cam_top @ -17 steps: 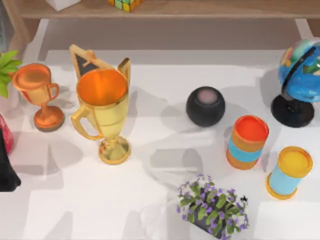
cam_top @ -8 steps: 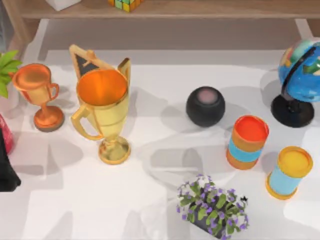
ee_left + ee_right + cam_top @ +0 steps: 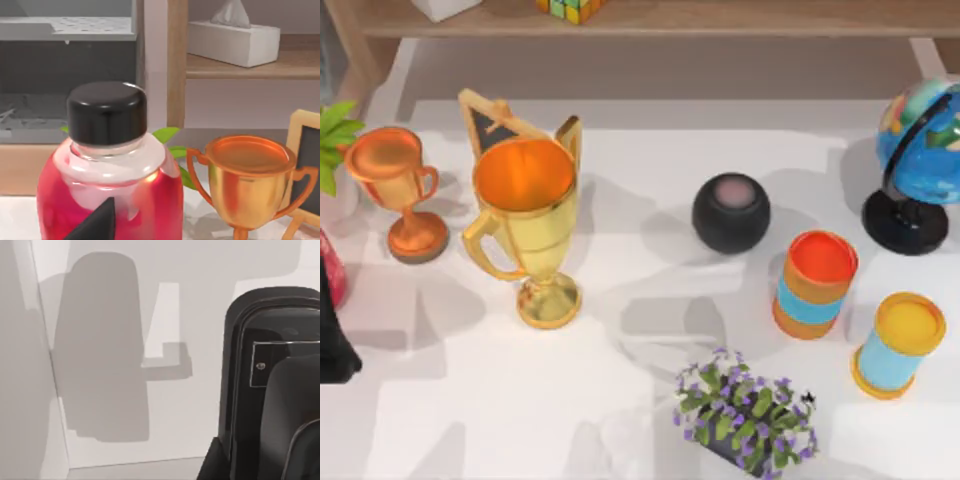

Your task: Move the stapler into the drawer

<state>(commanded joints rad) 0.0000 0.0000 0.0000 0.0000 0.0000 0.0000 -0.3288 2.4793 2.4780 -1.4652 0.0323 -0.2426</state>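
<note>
1. The left arm (image 3: 334, 330) is a dark shape at the left edge of the desk (image 3: 500, 420) in the top view, beside a red bottle (image 3: 328, 268).
2. In the left wrist view, a dark tip of the left gripper (image 3: 97, 225) points at the red bottle (image 3: 110, 195), which has a black cap (image 3: 107, 112). I cannot tell how far this gripper is open, or whether it has hold of anything.
3. The right wrist view looks at the pale inside of a drawer, crossed by grey shadows, with a glossy black body (image 3: 270, 390) close to the camera. I cannot tell whether that body is the stapler or part of the arm, so the stapler's place and the right gripper's opening are both undecided.
4. On the left of the desk stands a small copper trophy (image 3: 400, 190), with a large gold trophy (image 3: 525, 225) to its right. A wood-framed chalkboard (image 3: 488, 122) stands just behind the gold one, and green leaves (image 3: 334, 135) reach in from the left edge.
5. Near the middle sits a black round speaker (image 3: 731, 212). A pot of purple flowers (image 3: 745, 415) is at the near edge.
6. On the right are an orange-topped can (image 3: 814, 283), a yellow-topped can (image 3: 898, 343) nearer and further right, and a blue globe (image 3: 922, 140) at the far right.
7. A wooden shelf (image 3: 720, 20) runs along the far side and carries a colour cube (image 3: 570, 8) and a white tissue box (image 3: 232, 40).
</note>
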